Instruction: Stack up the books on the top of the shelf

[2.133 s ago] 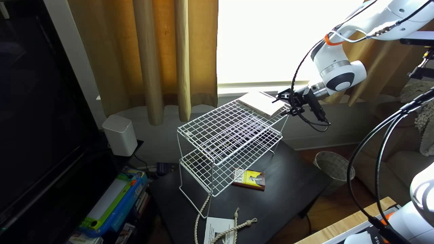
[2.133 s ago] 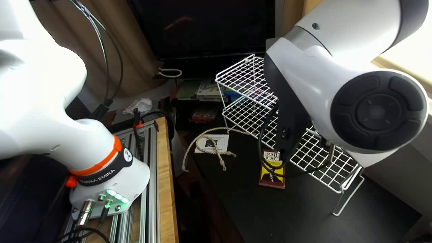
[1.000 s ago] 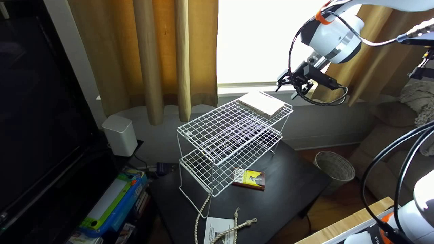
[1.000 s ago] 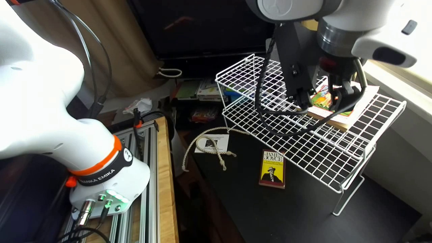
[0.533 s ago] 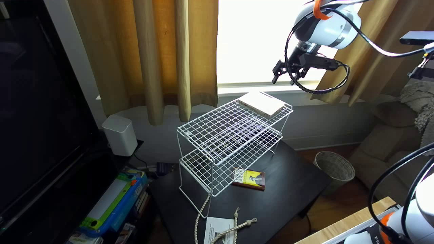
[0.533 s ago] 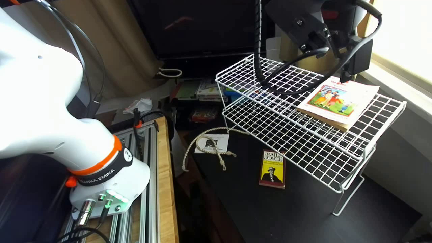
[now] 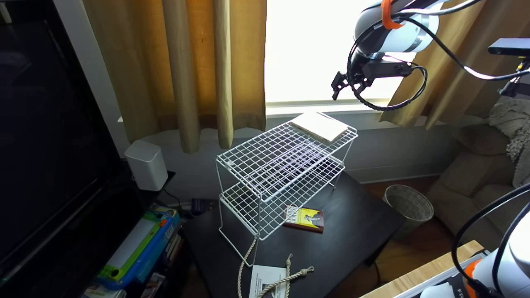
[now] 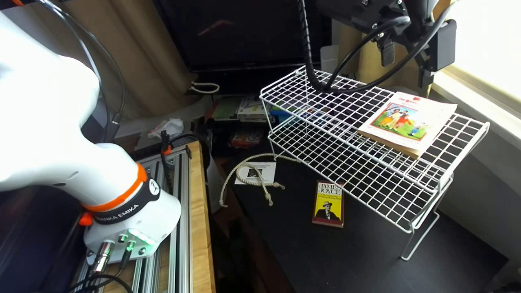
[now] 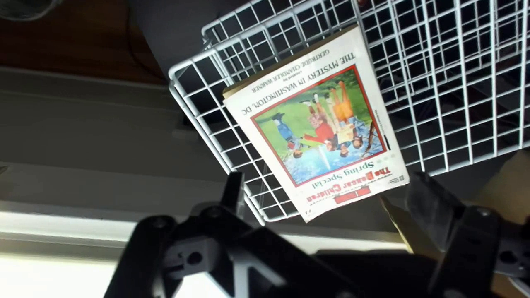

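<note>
Book (image 8: 408, 123) on top tier of shelf (image 7: 269, 155); gripper (image 9: 329, 190) spread wide

Visibility: In an exterior view, the cover of the book shows plain white; its print cannot be read. A black cable (image 7: 389, 108) loops across the gripper there and hides part of it. In an exterior view, the frame edges cut off parts of the arm (image 8: 40, 114) and the upper portion of the gripper. In the wrist view, the cover reads upside down, and the shelf runs out of the frame at top and right.

Surface and room: The shelf stands on a dark table (image 8: 366, 260). A yellow paperback (image 8: 328, 207) lies flat on it, lower right of centre, at the edge of the lower tier. Rope (image 7: 287, 279) lies over a printed sheet (image 7: 265, 274) at the bottom of the frame. Window (image 7: 331, 49): upper right of centre. Curtain (image 7: 190, 82): upper left. Television (image 7: 45, 145): left edge. Wastebasket (image 7: 408, 203): lower right.

End effector: In the wrist view, the fingers (image 9: 232, 190) stand far apart, one on either side of the book in the frame. In both exterior views, the gripper is above the book and apart from it; the book lies flat on the top tier, toward the right end of the shelf.
</note>
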Robot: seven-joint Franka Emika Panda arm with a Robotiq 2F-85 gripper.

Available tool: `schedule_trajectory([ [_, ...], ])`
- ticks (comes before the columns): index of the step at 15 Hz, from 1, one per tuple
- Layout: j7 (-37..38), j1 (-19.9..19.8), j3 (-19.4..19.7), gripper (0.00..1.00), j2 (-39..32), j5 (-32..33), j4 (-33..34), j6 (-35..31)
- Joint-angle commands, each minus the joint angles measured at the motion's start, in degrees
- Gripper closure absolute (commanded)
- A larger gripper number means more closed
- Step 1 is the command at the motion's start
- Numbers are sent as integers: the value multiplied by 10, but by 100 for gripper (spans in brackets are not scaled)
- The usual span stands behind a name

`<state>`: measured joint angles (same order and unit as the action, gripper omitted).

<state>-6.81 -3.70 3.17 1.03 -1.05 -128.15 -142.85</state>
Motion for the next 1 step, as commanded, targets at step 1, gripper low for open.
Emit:
schedule_trajectory([
  [1,1,1,1,0,0,0,1,1],
])
